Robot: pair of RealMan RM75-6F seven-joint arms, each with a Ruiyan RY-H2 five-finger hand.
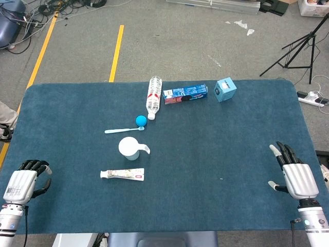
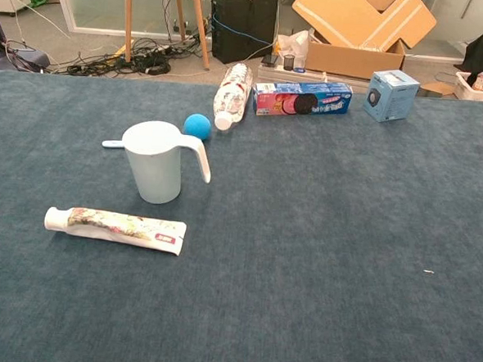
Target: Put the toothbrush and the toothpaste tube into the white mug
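On the blue felt table (image 1: 216, 170) nothing is in hand yet, so I judge this the start. My left hand (image 1: 25, 182) rests at the near left edge, fingers curled in, empty; my right hand (image 1: 295, 172) sits at the near right, fingers spread, empty. The mug (image 2: 156, 161), smooth white plastic with a curved handle, stands upright left of centre. The tube (image 2: 116, 227), soft, flat and printed, lies just in front of it; the brush (image 1: 122, 130), thin and pale, lies just behind. Next I'd reach my left hand for the tube, which calls for a pinch on a low, slippery shape.
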